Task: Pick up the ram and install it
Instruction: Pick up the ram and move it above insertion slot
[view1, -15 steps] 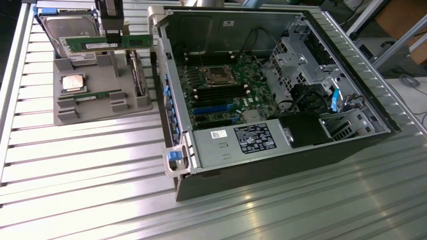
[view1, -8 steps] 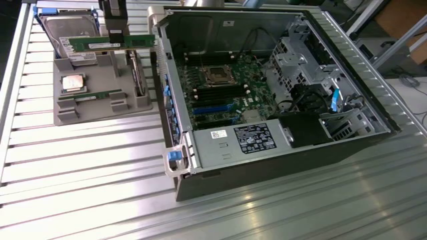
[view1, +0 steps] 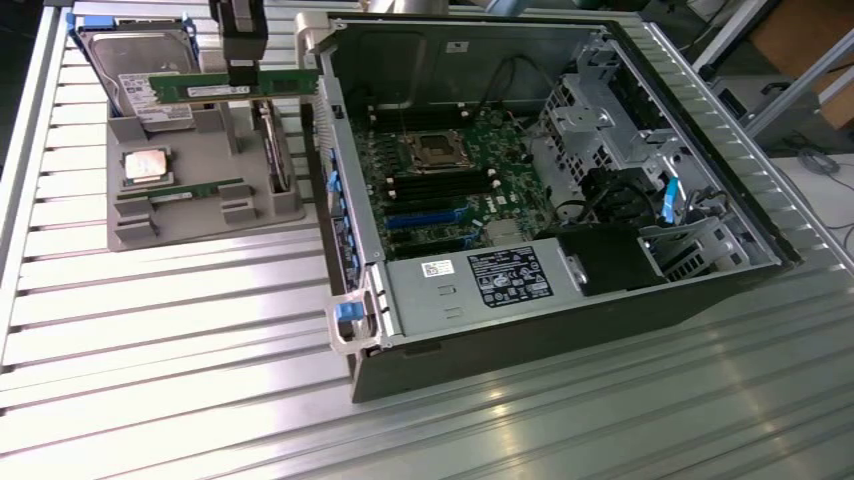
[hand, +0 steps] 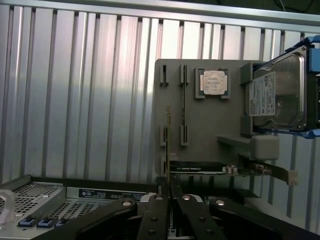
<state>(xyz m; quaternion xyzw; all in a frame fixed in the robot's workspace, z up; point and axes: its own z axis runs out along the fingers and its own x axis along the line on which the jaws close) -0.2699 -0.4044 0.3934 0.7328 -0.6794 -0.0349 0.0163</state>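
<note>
One desk (view1: 174, 340) of ribbed aluminium slats carries all items.

**Inventory**
- One computer case (view1: 534, 345), side panel off, lying flat, with one motherboard (view1: 441, 190) and one power supply (view1: 441, 290) exposed.
- One grey tray (view1: 200, 140), just beside the case on the exterior view's left.
- One hard drive (view1: 134, 50) in a blue-edged carrier, standing at the far end of the tray.
- One expansion card (hand: 200, 168) with a metal bracket, seated on edge in the tray.
- Two green memory sticks: the ram (view1: 200, 88) and a second stick (view1: 187, 190).
- One square silver CPU (view1: 147, 165), lying flat in a tray recess.
- One claw (view1: 240, 68).

**State**
- The claw is closed nearly all the way, its fingers clamped on the upper edge of the ram.
- The ram hangs level above the tray, clear of its slots, partly in front of the hard drive in the exterior view. It has not reached the case.
- The second stick rests in its tray slot.

**Labels**
- Power supply: one large dark label and one small white label, text not legible.
- Hard drive: one white label, text not legible.
- Ram: one small white label, text not legible.

**Surface and room**
- The slats reflect bright overhead light.
- Metal frame bars (view1: 787, 80) stand beyond the desk on the exterior view's right.
</note>
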